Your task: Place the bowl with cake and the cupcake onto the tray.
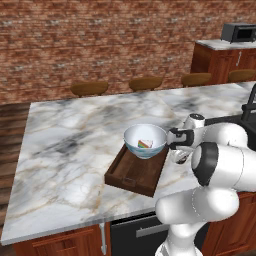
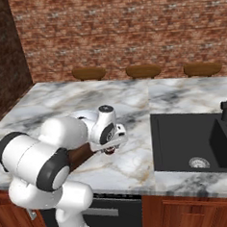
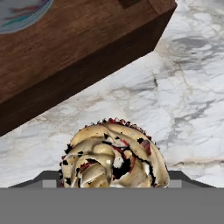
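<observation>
Close under the hand camera, the cupcake (image 3: 114, 154) fills the lower middle of the view, frosted top toward the lens, on or just above the marble counter (image 3: 192, 87); contact with the stone can't be made out. Fingertips are hidden at the bottom edge, so whether they pinch the cupcake or stand spread: cannot tell. From the left base view the gripper (image 1: 179, 156) hangs low, just beside the right long side of the tray (image 1: 136, 175).

Judgement: bowl step looks done; cupcake step is in hand, at the grasp or early lift. Next move calls for a firm hold on the cupcake, a lift clear of the tray's raised side, then a short carry over to bare tray floor.

Farther out, the bowl with cake (image 1: 145, 140) sits on the tray's far end, opening up, wedge inside. Tray's long axis runs from near-left to far-right across the counter, near end bare. Cupcake stands upright, round, no long axis.
</observation>
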{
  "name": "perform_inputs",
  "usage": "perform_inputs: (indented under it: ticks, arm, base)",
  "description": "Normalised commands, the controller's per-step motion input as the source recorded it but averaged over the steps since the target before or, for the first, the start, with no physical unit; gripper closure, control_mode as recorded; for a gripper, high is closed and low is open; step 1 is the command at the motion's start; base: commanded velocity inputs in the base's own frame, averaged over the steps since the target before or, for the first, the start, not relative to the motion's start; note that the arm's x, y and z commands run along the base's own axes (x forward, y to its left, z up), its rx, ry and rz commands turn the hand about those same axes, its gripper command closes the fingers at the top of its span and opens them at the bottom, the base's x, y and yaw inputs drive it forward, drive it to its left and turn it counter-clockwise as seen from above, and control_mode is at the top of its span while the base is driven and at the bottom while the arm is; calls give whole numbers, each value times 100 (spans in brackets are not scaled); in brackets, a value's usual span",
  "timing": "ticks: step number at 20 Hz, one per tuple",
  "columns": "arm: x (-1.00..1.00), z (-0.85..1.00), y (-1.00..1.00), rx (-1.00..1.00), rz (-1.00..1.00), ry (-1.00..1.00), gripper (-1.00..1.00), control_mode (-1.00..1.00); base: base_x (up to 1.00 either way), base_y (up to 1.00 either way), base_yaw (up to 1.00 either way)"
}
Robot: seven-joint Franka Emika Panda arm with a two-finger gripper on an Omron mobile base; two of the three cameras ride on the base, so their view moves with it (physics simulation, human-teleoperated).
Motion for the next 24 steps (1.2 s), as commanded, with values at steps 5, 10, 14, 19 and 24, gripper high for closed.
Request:
perform_inputs:
  ticks: [5, 10, 14, 19, 24]
  arm:
    - [-31, 57, 0, 0, -24, -5, 100, -100]
    - [-53, 31, 9, 0, -22, -4, 100, -100]
    - [-30, 8, 50, 0, -17, -1, 100, -100]
    - [-31, 4, 69, 7, -10, -18, 100, -100]
    - [-46, 16, 29, 10, -5, -12, 100, -100]
  base:
    - [0, 0, 0]
    - [0, 0, 0]
    - [0, 0, 0]
    - [0, 0, 0]
    - [0, 0, 0]
